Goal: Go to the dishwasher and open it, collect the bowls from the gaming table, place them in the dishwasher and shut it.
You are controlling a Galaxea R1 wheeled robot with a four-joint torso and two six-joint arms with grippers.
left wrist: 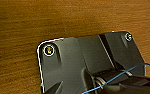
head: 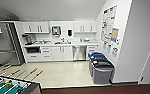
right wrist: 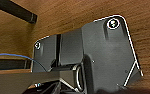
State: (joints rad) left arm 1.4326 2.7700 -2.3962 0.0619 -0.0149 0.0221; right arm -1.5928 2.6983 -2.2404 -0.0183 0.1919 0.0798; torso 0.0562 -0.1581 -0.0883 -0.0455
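- Gaming table (head: 8,86): nearest item, at the lower left of the head view; green field, rods with yellow-tipped handles reaching out toward the room. No bowls can be made out on it from here.
- Wooden floor (left wrist: 41,25): brown wood grain beneath both arms in the wrist views. Each arm hangs low over it, and nothing of the scene lies against either one.
- Left pincer: fingers not discernible in the left wrist view; whether clenched or released cannot be told. Nothing is seen held.
- Right pincer: same entry for the right wrist view; state cannot be told, no load seen.
- Pale kitchen floor (head: 58,73): the stretch between robot and cabinets, bare along the middle.
- Waste bins (head: 101,67): grey and dark, lids blue and green, standing against the right wall, near the line of approach.
- Dishwasher (head: 79,53): brushed steel front under the counter (head: 63,44), right of the white cabinet doors, at the far wall; door shut.
- Refrigerator (head: 4,42): tall steel unit, far left.
- Step in hand, by judgement: the drive to the dishwasher. Done well, it keeps left of the bins, arrives square to the steel front, and stops short enough for the door to swing down.
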